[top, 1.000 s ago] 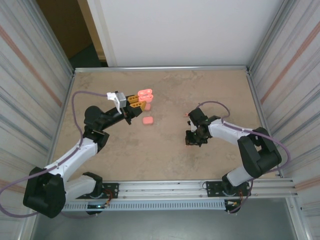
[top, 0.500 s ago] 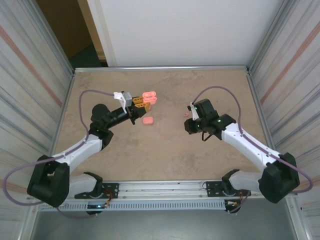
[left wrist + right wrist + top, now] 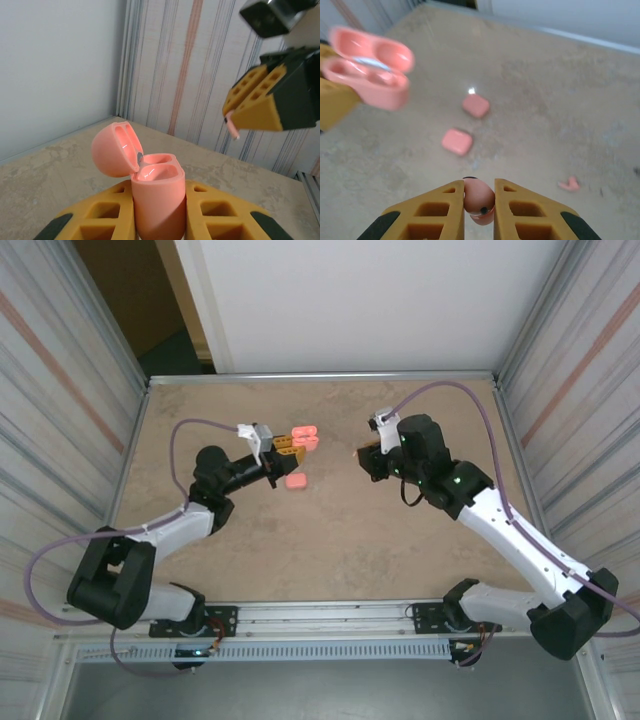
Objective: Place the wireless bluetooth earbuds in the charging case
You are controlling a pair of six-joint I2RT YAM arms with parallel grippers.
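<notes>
The left jaws are clenched on the open charging case (image 3: 156, 197), holding it upright off the table (image 3: 330, 550) with its lid (image 3: 113, 150) swung back. Both wells look empty to me. The right jaws are pinched on one earbud (image 3: 479, 198), up in the air to the right of that case and well apart from it. To do this step well, I would carry the earbud over one well, turn its stem to point straight down into it, and lower it slowly. The left arm (image 3: 190, 520) should hold the case level, and the right jaws should let go only once the bud sits home. By my count there are three cases: the held one, a closed case (image 3: 475, 105), and a second closed case (image 3: 457, 141), both lying on the table near it. I can make out two earbuds: the gripped one and a loose earbud (image 3: 569, 184) on the table, well apart from the open case.
</notes>
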